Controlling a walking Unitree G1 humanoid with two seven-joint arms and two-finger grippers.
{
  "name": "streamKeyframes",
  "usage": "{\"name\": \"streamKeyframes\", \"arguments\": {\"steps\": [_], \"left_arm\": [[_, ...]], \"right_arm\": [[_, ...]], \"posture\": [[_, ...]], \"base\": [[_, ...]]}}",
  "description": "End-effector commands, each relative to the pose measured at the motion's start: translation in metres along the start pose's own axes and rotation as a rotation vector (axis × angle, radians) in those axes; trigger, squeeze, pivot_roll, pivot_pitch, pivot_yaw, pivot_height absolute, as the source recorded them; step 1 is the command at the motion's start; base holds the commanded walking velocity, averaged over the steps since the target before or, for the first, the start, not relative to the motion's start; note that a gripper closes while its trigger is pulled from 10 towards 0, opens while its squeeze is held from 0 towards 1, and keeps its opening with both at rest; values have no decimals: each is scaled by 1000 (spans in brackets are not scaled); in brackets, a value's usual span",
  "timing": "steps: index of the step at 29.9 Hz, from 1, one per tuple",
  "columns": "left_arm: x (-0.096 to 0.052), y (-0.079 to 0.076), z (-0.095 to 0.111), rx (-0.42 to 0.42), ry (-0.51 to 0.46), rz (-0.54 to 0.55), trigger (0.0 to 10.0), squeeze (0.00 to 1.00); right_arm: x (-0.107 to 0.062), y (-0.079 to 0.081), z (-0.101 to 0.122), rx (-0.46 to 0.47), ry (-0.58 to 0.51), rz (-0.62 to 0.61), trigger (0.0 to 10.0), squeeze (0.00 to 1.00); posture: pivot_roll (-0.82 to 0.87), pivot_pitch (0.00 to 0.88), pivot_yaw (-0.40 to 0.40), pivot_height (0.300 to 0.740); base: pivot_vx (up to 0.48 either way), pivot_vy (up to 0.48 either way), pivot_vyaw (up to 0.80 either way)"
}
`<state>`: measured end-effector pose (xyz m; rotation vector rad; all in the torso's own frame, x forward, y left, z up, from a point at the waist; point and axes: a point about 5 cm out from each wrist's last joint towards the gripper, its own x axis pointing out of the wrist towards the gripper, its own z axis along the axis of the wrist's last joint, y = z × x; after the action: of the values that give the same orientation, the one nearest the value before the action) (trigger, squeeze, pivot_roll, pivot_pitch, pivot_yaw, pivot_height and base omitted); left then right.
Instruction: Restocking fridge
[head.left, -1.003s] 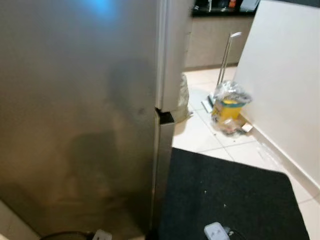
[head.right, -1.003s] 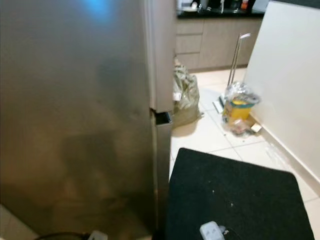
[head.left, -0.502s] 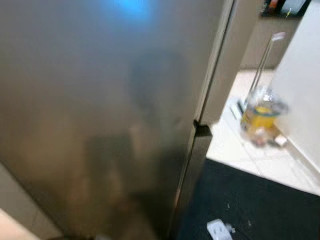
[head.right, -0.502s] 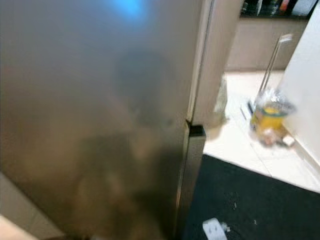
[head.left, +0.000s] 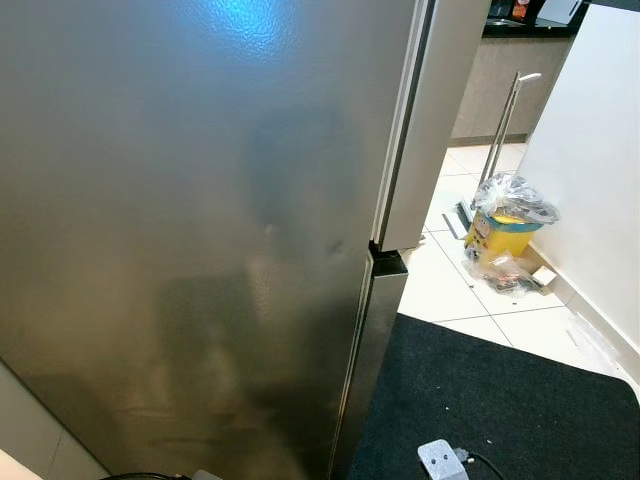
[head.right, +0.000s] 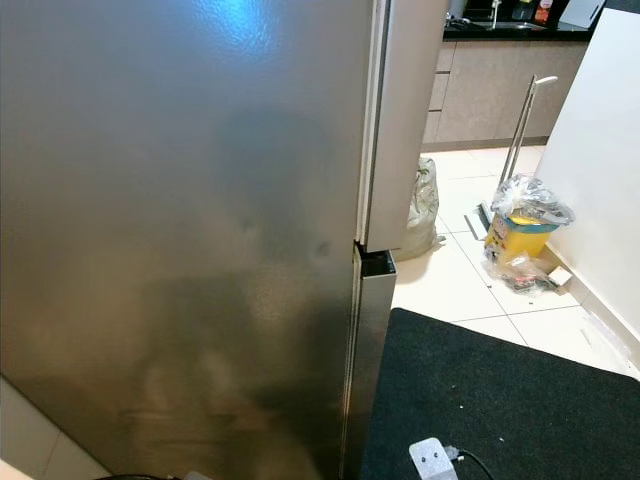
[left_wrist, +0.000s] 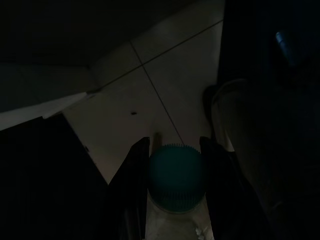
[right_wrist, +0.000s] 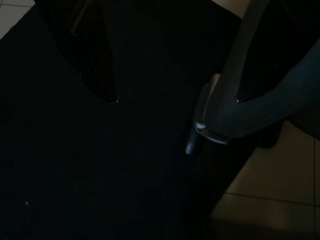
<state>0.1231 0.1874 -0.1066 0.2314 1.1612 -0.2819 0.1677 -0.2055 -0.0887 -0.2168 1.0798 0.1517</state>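
Note:
The tall steel fridge (head.left: 200, 230) stands right in front of me, both doors shut, with the seam between the upper and lower door (head.right: 375, 252) at its right edge. In the dark left wrist view, my left gripper (left_wrist: 174, 144) is shut on a bottle with a ribbed teal cap (left_wrist: 177, 175), pointing down at the tiled floor. In the right wrist view, my right gripper (right_wrist: 176, 100) hangs over the black mat, open, with nothing between its fingers.
A black mat (head.left: 500, 400) lies right of the fridge. A yellow bucket under clear plastic (head.left: 505, 225) and a long-handled tool (head.left: 500, 125) stand by the white wall (head.left: 590, 170). A grey bag (head.right: 420, 205) sits behind the fridge.
The camera has swung and steadied, so the fridge takes up more of the picture and the blur is gone. Nothing in the scene has moved.

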Motion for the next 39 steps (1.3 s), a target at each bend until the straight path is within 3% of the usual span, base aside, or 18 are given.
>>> {"name": "streamKeyframes", "arguments": {"steps": [1,15,25,29,39], "left_arm": [[0,-6,-6,-4,23,-18,10000,0],[0,-4,-5,-2,23,-2,10000,0],[0,-6,-6,15,29,-22,10000,0],[0,-6,-6,6,27,-11,10000,0],[0,-3,-7,-3,25,6,10000,0]], "right_arm": [[0,-2,4,13,-10,-3,10000,0],[1,1,12,-38,-37,20,10000,0],[2,4,34,-86,-107,40,10000,0],[2,5,36,-90,-111,43,10000,0],[2,6,33,-100,-106,51,10000,0]], "posture": [[-6,10,-1,740],[-6,12,0,740],[-5,13,-2,740],[-5,14,-3,740],[-4,13,-4,740]], "base": [[0,0,-769],[0,0,-763],[0,-96,0],[0,-480,0],[0,0,0]]}}
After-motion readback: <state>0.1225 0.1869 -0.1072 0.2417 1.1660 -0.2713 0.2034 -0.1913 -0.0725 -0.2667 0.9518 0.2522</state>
